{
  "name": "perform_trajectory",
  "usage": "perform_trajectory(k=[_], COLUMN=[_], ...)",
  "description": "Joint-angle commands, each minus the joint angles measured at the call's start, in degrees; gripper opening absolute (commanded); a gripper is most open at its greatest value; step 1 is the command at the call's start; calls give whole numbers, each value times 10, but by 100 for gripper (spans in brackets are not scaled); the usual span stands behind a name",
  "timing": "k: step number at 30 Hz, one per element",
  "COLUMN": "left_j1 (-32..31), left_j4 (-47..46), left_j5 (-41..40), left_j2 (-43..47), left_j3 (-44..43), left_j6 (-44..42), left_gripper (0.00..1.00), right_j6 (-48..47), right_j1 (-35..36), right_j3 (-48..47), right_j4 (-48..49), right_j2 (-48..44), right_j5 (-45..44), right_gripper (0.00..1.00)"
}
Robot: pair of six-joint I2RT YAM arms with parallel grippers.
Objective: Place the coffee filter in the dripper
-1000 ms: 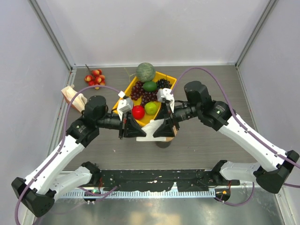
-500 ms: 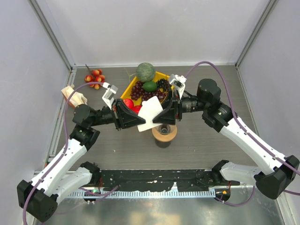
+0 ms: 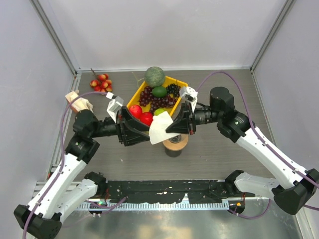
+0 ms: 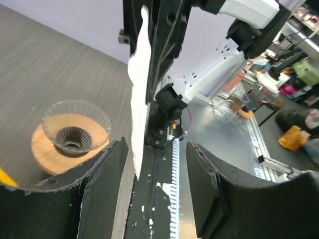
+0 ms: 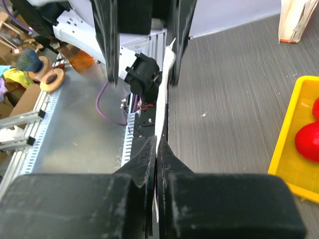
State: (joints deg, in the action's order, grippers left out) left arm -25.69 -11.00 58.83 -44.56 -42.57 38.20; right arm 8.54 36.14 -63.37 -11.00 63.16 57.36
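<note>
The coffee filter (image 3: 159, 131) is a flat white paper sheet hanging in the air between my two grippers. In the right wrist view the filter (image 5: 164, 94) runs edge-on, and my right gripper (image 5: 157, 145) is shut on its end. My left gripper (image 4: 157, 144) is open, and the filter (image 4: 138, 94) stands beside the inner face of its left finger (image 4: 107, 184). The dripper (image 4: 76, 124), a clear ribbed cone, sits in a tan wooden ring (image 4: 47, 154) to the lower left. From above, the ring (image 3: 177, 144) shows just under the right gripper (image 3: 170, 129).
A yellow tray (image 3: 130, 102) of grapes, two red apples, limes and a melon stands right behind the grippers; its edge (image 5: 286, 144) shows in the right wrist view. A cluster of small red fruit (image 3: 101, 82) and a beige paper bundle (image 3: 79, 102) lie at the back left.
My right gripper has shut on the filter and my left gripper has opened off it. The filter has come slightly nearer, over the wooden ring.
</note>
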Motion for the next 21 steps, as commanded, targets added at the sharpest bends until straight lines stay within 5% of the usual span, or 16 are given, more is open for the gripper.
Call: perform_trajectory(k=[1, 8, 21], left_j1=[13, 6, -38], left_j4=[280, 217, 143], left_j5=[3, 65, 72], left_j2=[27, 29, -4], left_j3=[-105, -113, -85], left_j6=[-224, -201, -138], left_gripper=[58, 51, 42], right_j6=[-148, -225, -255], right_j1=[3, 27, 59], right_j3=[-11, 0, -6], right_j4=[-110, -181, -205], right_j2=[-44, -50, -23], right_j5=[0, 66, 42], right_gripper=[5, 5, 5])
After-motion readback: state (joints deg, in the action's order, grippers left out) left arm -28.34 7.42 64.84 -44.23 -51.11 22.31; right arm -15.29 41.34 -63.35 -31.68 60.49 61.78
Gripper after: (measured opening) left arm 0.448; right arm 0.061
